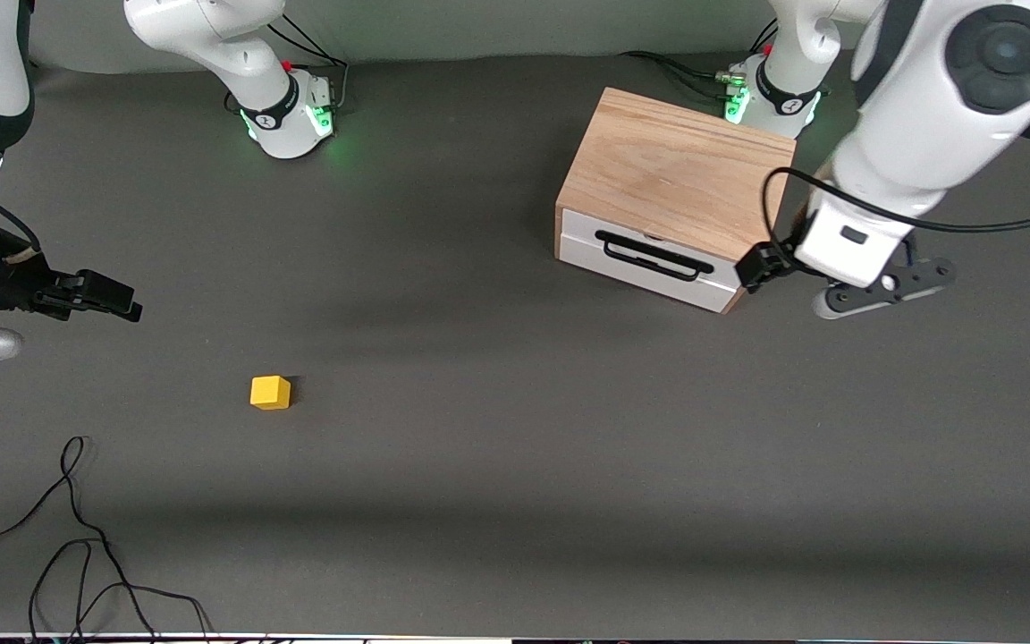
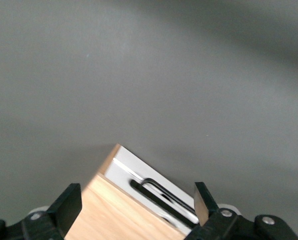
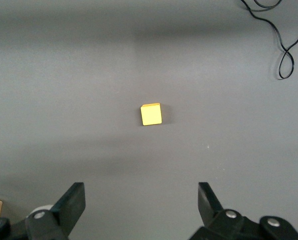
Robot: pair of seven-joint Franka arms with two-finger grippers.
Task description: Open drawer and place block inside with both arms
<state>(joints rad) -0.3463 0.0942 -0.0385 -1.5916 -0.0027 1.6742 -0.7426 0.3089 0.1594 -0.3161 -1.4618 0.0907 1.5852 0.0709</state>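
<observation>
fingers [image 3: 71,205] of the right gripper [image 3: 141,207] stand wide apart with nothing between them and touch nothing. that gripper hangs over bare desk [image 1: 497,465] at the right arm's end, and in its wrist view the block [image 3: 151,114] sits on the desk ahead of the gap, well apart from both fingers. in the front view the right gripper [image 1: 113,300] shows as a dark shape up in the air, with the block [image 1: 270,392] nearer to the front camera than the desk under it.

the left gripper [image 2: 139,205] also has its fingers [image 2: 69,205] spread wide, empty, holding nothing. it hovers over the corner of the wooden box [image 1: 680,179] at the left arm's end of the desk. in the left wrist view the box top [image 2: 124,215] and the white front of the drawer [image 2: 154,187] with its black wire handle [image 2: 161,195] show between the two fingers, below them and not touched. in the front view the left gripper [image 1: 761,266] is by the box's front corner, beside the drawer [image 1: 649,259].

the drawer is shut, its front flush with the box, handle [image 1: 654,255] facing the front camera. the yellow block rests alone on the desk, well apart from the box, toward the right arm's end. a loose black cable [image 1: 77,537] lies on the desk nearer to the front camera than the block.
</observation>
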